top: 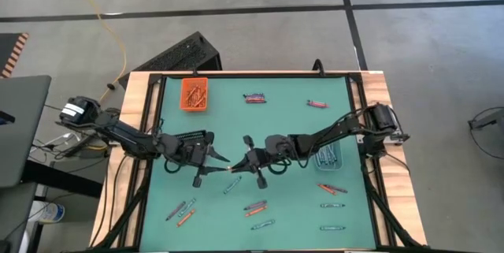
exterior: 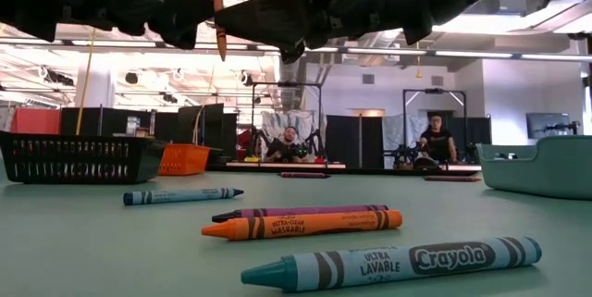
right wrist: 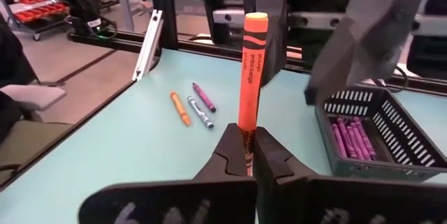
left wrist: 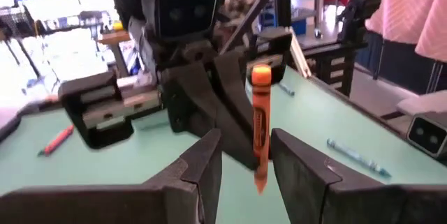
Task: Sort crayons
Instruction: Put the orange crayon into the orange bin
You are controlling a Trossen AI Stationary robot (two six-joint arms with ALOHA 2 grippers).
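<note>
An orange crayon [right wrist: 250,70] stands upright in the air over the middle of the green table, flat end up and point [exterior: 221,53] down. My right gripper [right wrist: 248,147] is shut on it. My left gripper [left wrist: 246,165] faces it from the table's left side and is open. Its two fingers stand on either side of the crayon's lower end [left wrist: 260,172], with a gap to each. In the high view the two grippers meet at mid-table, left [top: 227,165] and right [top: 241,165]. Several more crayons lie flat on the table, among them a teal one [exterior: 398,265]. My right gripper pinches the orange crayon's lower part [right wrist: 246,132] between its two fingers. The fingers come about level from the table's right side and lie across the crayon. The crayon stands upright with its flat end up and its point hanging clear of the table.
An orange tray [top: 194,94] sits at the far left. A black basket [right wrist: 363,137] with purple crayons stands on the left side [top: 327,157]. Loose crayons lie at the far edge [top: 253,98], near left [top: 179,212], near middle [top: 254,207] and near right [top: 332,205].
</note>
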